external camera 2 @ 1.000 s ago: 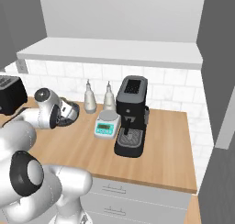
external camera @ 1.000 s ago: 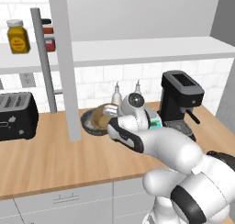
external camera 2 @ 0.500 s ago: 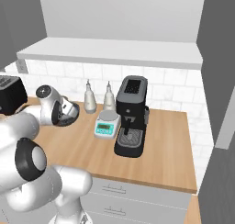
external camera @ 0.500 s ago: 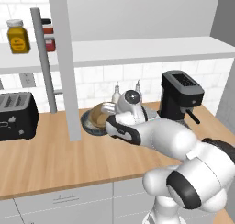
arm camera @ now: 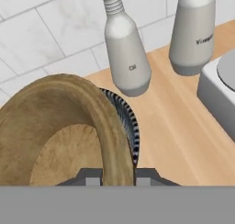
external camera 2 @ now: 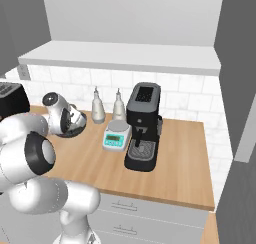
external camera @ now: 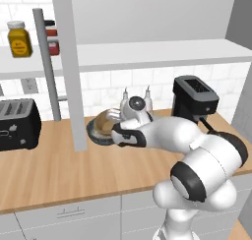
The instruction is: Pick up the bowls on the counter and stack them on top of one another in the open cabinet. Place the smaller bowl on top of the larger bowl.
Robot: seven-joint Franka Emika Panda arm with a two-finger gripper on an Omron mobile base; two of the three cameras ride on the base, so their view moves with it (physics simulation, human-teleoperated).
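While the arm reaches across the counter (external camera: 54, 170) in the left base view, the gripper (external camera: 114, 131) sits at the rim of the smaller bowl (external camera: 104, 121), which is tipped up above the larger bowl (external camera: 96, 136). That tilt suggests a rim pinch made to lift the wooden bowl clear. Both bowls lie at about 10 o'clock of the arm's elbow, just right of a grey post (external camera: 74, 81) of the open cabinet (external camera: 147, 54). Counted here: two bowls, one toaster (external camera: 17, 123), one coffee machine (external camera: 193, 100), three jars on the upper shelf, the yellow jar (external camera: 18, 38) being the plainest.

From the right base view, the hand hides most of the pair; a dark edge of the larger bowl (external camera 2: 75, 130) shows at 4 o'clock of the wrist, resting on the counter. Two bottles (external camera 2: 97, 108), one scale (external camera 2: 116, 136) and one coffee machine stand along the wall.

Seen in the hand view, the jaws are clenched on the smaller bowl's wall, one fingertip (arm camera: 91, 178) inside and one outside. Behind it the ribbed larger bowl (arm camera: 125, 120) peeks out at 3 o'clock; whether the two bowls touch is probably not decidable. The oil bottle (arm camera: 125, 58) stands at 12 o'clock, a second bottle (arm camera: 193, 32) at 1 o'clock.
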